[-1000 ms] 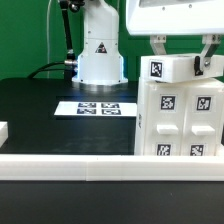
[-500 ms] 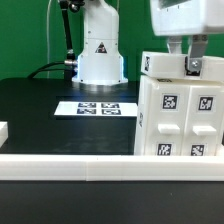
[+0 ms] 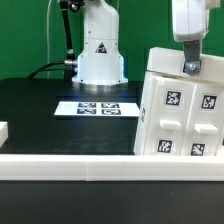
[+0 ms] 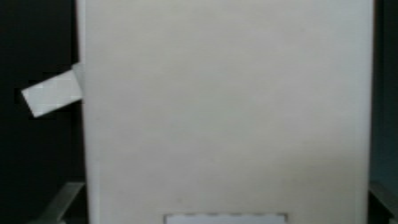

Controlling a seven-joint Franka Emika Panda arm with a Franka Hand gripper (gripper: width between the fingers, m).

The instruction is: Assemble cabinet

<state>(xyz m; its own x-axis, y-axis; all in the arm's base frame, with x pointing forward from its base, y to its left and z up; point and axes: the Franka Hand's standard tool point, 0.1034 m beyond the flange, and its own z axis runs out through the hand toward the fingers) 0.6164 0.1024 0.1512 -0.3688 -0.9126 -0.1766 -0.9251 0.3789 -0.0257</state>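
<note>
So the cabinet [image 3: 180,105], a big white box with square black-and-white tags on its front panels, was seen at the exterior view's right, sitting on the black worktop [image 3: 40,110] just behind the long white border rail [image 3: 70,168]. It was clearly tilted, with the top leaning toward the exterior view's right, so it wasn't standing square. Four tags could be made out on the face that was turned to the camera, plus bits of raised panels.

The hand [image 3: 191,63] was placed right at the cabinet's top edge, coming down from above. One dark finger [image 3: 190,66] was seen pressed against the top of the box. The hand was about two-thirds open, though the other finger was hidden in the exterior view, and the cabinet's top was most likely clamped in it.

Further back, the marker board [image 3: 98,107] was laid flat on the worktop, well apart from the cabinet, with the robot's white base [image 3: 100,55] right behind it. A small white block [image 3: 3,130] was caught at the exterior view's left edge.

In the wrist view, nearly everything was filled by a plain white surface of the cabinet [image 4: 222,110] against a dark background. Pretty blurry, not much else could be read from it.
</note>
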